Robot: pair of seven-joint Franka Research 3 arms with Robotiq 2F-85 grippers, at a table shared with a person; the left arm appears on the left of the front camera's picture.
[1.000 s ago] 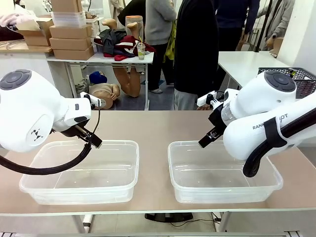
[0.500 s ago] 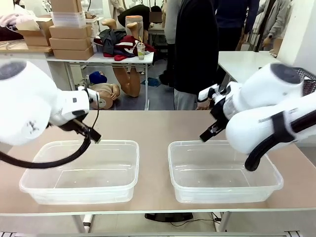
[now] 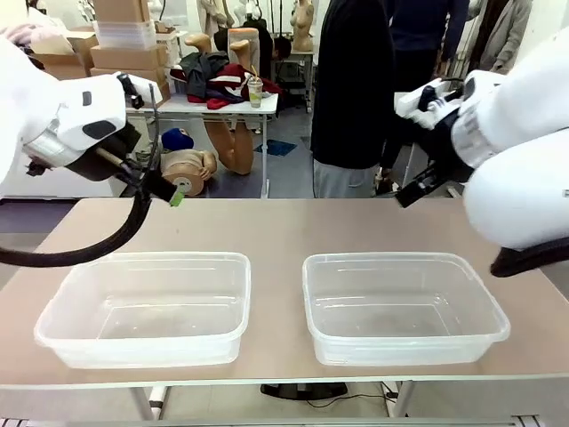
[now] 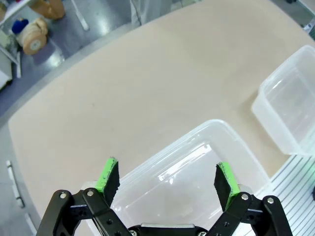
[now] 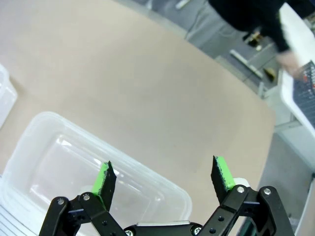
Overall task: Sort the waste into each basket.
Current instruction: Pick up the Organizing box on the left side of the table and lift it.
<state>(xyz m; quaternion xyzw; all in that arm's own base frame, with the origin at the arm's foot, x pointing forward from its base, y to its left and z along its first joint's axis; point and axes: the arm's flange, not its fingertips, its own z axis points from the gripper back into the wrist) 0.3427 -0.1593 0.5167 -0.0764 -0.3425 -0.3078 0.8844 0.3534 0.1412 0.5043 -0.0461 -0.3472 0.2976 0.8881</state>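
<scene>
Hovering over the table [image 3: 276,227], the left gripper [image 4: 167,179] and right gripper [image 5: 162,177] have fingers spread wide; on it sit the left basket [image 3: 151,257] and right basket [image 3: 391,258], side by side.

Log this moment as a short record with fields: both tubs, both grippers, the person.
left tub: clear plastic, empty, on the table
right tub: clear plastic, empty, beside the left tub, not touching it
left gripper: open, holding nothing, in the air near the left tub
right gripper: open, holding nothing, in the air near the right tub
person: stands at the far side, dark top
</scene>
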